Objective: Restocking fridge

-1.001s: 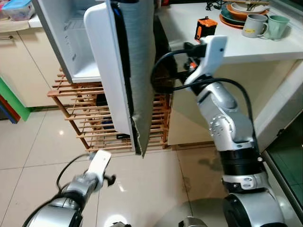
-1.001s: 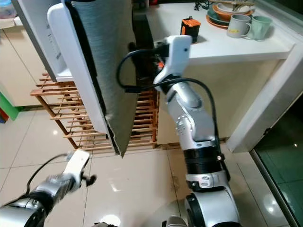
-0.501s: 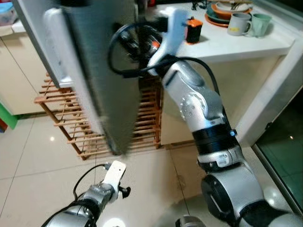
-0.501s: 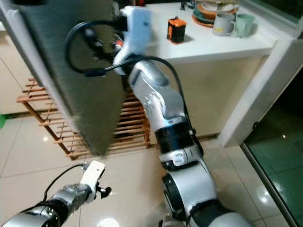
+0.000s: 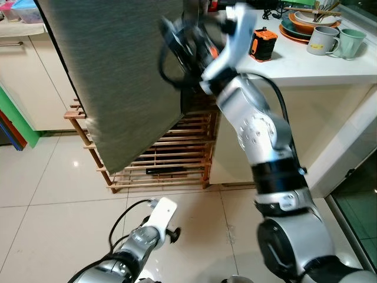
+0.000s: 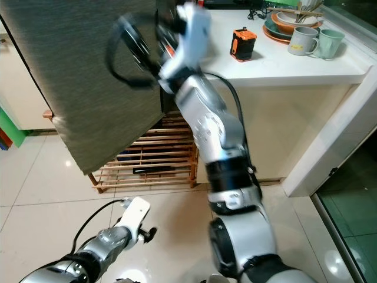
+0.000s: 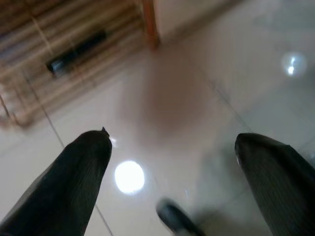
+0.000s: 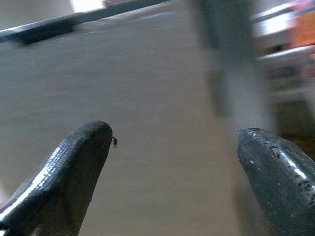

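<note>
my right gripper (image 8: 172, 162) fingers spread wide, holding nothing, raised at grey fridge door (image 5: 118, 71) face, door just ahead, contact unclear | my left gripper (image 7: 182, 177) wide open, empty, low over tile floor (image 5: 53, 200) | wooden rack (image 5: 171, 159) behind door | counter (image 5: 306, 59) to my right: orange-black box (image 5: 261, 45), mugs (image 5: 337, 41), bowls (image 5: 306, 20)

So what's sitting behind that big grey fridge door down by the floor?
Behind the grey fridge door stands a wooden slatted rack on the tiled floor, with a dark object lying on a low shelf. The door covers the rack's upper part, so what it holds there cannot be seen.
</note>
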{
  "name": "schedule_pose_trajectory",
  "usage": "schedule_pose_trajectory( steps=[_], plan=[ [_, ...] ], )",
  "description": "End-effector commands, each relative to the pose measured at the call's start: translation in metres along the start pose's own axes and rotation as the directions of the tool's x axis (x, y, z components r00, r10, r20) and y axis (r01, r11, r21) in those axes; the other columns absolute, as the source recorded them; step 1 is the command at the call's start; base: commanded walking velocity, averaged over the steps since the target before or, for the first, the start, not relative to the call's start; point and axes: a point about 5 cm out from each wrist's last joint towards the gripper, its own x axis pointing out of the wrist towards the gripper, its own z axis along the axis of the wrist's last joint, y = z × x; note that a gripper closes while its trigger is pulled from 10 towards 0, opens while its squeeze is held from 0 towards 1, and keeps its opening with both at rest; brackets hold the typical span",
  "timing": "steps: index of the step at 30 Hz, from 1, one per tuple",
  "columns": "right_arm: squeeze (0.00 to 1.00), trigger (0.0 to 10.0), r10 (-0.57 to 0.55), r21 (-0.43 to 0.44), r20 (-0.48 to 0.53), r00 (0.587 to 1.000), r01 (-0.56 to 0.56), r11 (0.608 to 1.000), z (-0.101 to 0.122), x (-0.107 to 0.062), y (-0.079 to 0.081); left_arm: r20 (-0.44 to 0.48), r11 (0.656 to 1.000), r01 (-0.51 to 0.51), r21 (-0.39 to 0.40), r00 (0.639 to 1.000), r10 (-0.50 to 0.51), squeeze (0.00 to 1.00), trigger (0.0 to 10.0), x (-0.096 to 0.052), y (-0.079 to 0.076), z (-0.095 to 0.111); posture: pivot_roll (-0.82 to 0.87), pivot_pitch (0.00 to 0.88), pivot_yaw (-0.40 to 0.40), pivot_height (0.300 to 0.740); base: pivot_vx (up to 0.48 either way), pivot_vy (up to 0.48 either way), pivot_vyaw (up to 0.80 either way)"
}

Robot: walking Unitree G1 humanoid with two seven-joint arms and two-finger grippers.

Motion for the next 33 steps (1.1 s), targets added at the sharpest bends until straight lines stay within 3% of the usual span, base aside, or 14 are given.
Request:
schedule_pose_trajectory(
  steps=[1,2,4,5,6,7,8,10,15,17,33],
  plan=[
    [0.0,10.0,-0.093,-0.085,0.053,0.994,0.098,0.992,0.01,-0.012,-0.019,0.286,0.999,-0.017,0.03,0.958,0.008,0.0,10.0,-0.004,0.025,0.078,-0.27,0.0,0.036,0.738,0.0,0.0,0.0],
    [0.0,10.0,-0.093,-0.085,0.053,0.994,0.098,0.992,0.01,-0.012,-0.019,0.286,0.999,-0.017,0.03,0.958,0.008,0.0,10.0,-0.004,0.025,0.078,-0.27,0.0,0.036,0.738,0.0,0.0,0.0],
    [0.0,10.0,-0.174,-0.1,0.071,0.982,0.18,0.979,0.01,-0.024,-0.037,0.487,0.999,-0.046,-0.027,0.871,0.054,0.0,10.0,-0.017,0.033,0.126,-0.28,0.0,0.041,0.74,0.0,0.0,0.21],
    [0.0,10.0,-0.174,-0.1,0.071,0.982,0.18,0.979,0.01,-0.024,-0.037,0.487,0.999,-0.046,-0.027,0.871,0.054,0.0,10.0,-0.017,0.033,0.126,-0.28,0.0,0.041,0.74,0.0,0.0,0.42],
    [0.0,10.0,-0.222,-0.099,0.065,0.973,0.228,0.969,0.007,-0.029,-0.046,0.56,0.996,-0.062,-0.067,0.824,0.089,0.0,10.0,-0.024,0.038,0.141,-0.28,0.0,0.042,0.74,0.0,0.0,0.44],
    [0.0,10.0,-0.222,-0.099,0.065,0.973,0.228,0.969,0.007,-0.029,-0.046,0.56,0.996,-0.062,-0.067,0.824,0.089,0.0,10.0,-0.024,0.038,0.141,-0.28,0.0,0.042,0.74,0.0,0.0,0.44],
    [0.0,10.0,-0.274,-0.111,0.05,0.96,0.278,0.954,0.0,-0.036,-0.055,0.656,0.979,-0.126,-0.161,0.727,0.201,0.0,10.0,-0.039,0.053,0.164,-0.29,0.0,0.043,0.74,0.48,0.0,0.43],
    [0.0,10.0,-0.266,-0.147,0.035,0.963,0.268,0.952,-0.006,-0.037,-0.053,0.674,0.961,-0.163,-0.225,0.685,0.274,0.0,10.0,-0.047,0.064,0.173,-0.29,0.0,0.045,0.74,0.386,0.191,0.0],
    [0.0,10.0,-0.249,-0.187,0.027,0.968,0.25,0.95,-0.012,-0.036,-0.045,0.663,0.943,-0.195,-0.269,0.673,0.328,0.0,10.0,-0.053,0.074,0.176,-0.29,0.0,0.045,0.74,0.281,0.389,0.0],
    [0.0,10.0,-0.252,-0.172,0.023,0.967,0.252,0.952,-0.015,-0.035,-0.044,0.641,0.937,-0.208,-0.279,0.686,0.343,0.0,10.0,-0.053,0.078,0.174,-0.29,0.0,0.045,0.74,0.382,0.289,0.0],
    [0.0,10.0,-0.28,-0.163,0.008,0.96,0.278,0.947,-0.022,-0.039,-0.048,0.611,0.902,-0.279,-0.33,0.665,0.429,0.0,10.0,-0.063,0.104,0.176,-0.29,0.0,0.054,0.74,0.407,0.253,0.0]
  ],
)
